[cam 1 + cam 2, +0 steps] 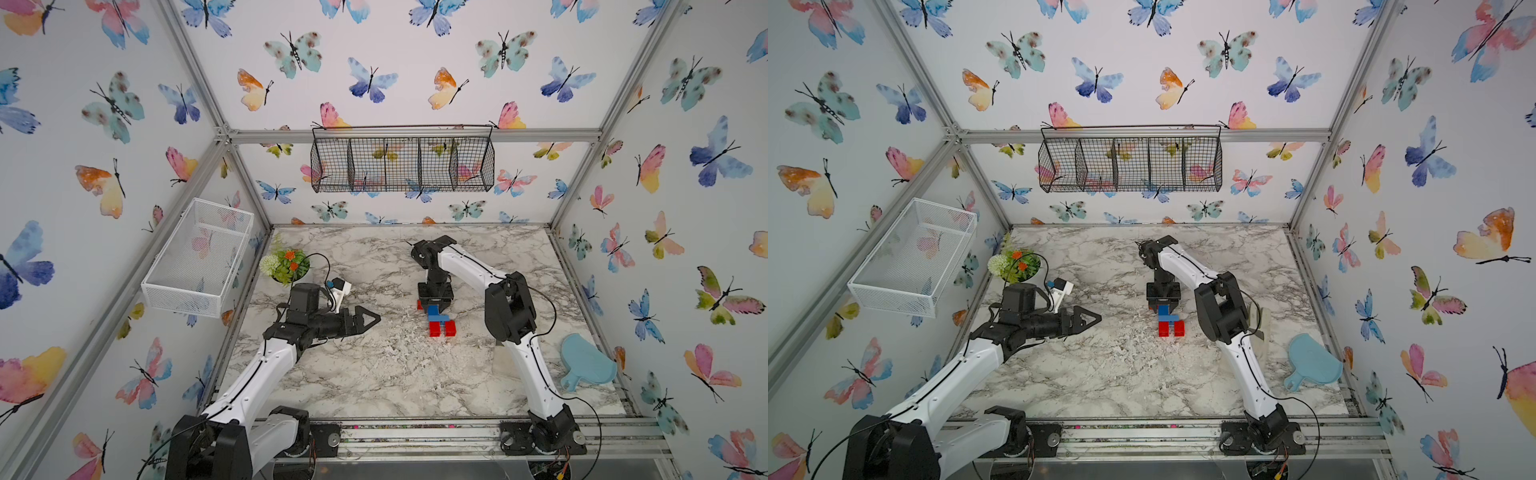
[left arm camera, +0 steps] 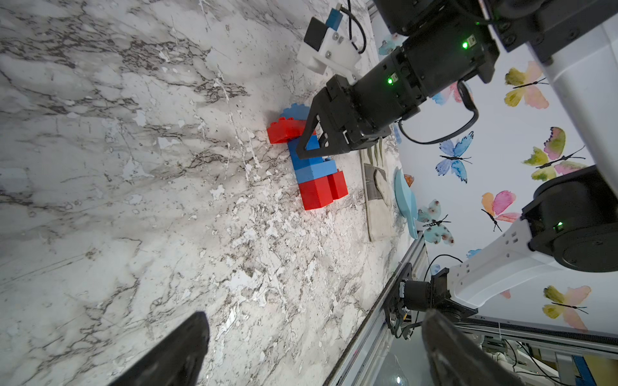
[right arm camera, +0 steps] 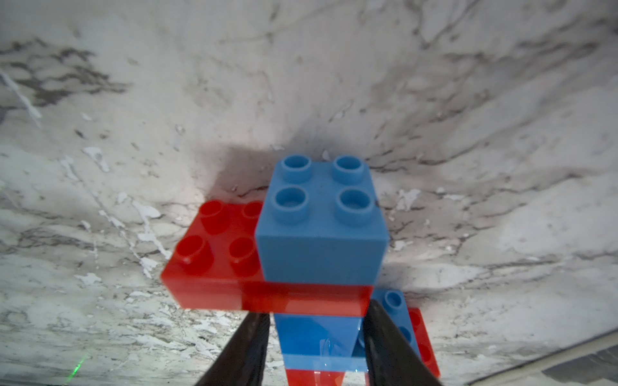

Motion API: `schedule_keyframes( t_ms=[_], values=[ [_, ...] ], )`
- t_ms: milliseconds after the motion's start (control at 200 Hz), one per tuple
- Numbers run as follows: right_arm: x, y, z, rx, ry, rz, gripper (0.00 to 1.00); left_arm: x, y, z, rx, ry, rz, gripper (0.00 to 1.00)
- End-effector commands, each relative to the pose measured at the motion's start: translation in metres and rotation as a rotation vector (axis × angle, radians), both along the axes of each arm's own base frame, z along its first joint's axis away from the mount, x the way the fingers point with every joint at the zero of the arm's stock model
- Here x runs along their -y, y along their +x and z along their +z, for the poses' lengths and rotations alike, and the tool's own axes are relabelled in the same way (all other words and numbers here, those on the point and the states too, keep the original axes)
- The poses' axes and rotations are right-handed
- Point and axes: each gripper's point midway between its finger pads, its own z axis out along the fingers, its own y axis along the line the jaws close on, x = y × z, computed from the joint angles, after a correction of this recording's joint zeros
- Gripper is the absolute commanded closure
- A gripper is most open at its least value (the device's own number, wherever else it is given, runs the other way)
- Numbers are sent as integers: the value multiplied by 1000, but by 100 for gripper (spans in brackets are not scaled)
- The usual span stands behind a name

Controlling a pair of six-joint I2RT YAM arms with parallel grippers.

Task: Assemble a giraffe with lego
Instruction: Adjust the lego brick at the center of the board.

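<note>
- My right gripper (image 3: 316, 337) straddles the giraffe's (image 1: 439, 320) blue neck; I see a thin gap at each finger (image 3: 249, 347), so the jaws look slightly parted, not clamped.
- The giraffe stands mid-table (image 1: 374, 374) on two red legs, with the long red head and a blue square brick stacked on top.
- My left gripper (image 1: 370, 319) hovers well apart to the giraffe's left, jaws apart and holding nothing in the left wrist view.
- Around: a plant (image 1: 286, 266) at the far-left corner, a blue dish (image 1: 586, 365) by the right edge, a cloth (image 2: 378, 200) between the dish and the giraffe.
- The right arm blocks the head in both top views.
</note>
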Motion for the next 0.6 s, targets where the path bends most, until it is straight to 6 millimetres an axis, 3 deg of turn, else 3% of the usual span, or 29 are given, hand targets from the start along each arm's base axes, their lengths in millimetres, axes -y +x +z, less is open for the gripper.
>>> schedule_keyframes(
  t_ms=[0,315,596],
  values=[
    [6,5,26,55,2,4,47,-1,-3,-4,2,16,-6,2],
    [7,11,66,242,99,36,36,-8,5,-10,17,69,42,2],
    [11,6,80,396,195,132,28,-21,22,-14,63,137,138,2]
  ],
)
